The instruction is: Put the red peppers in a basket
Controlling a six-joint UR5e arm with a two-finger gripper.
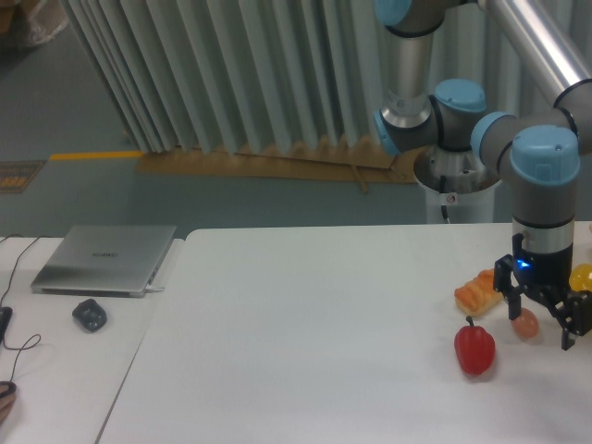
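The red pepper [474,348] stands upright on the white table [305,342] at the right, its dark stem pointing up. My gripper [539,321] hangs just right of and slightly behind the pepper, open, fingers spread wide with one fingertip [507,304] near the orange bread-like item and the other fingertip [570,335] near the table's right side. A small peach-coloured egg-like thing [525,323] lies on the table, well below the fingers, not gripped. No basket is in view.
An orange ridged bread-like item [477,291] lies behind the pepper. A yellow pepper [582,277] peeks in at the right edge. A closed laptop [105,260] and dark mouse [90,315] sit on the left table. The arm's base [450,171] stands behind.
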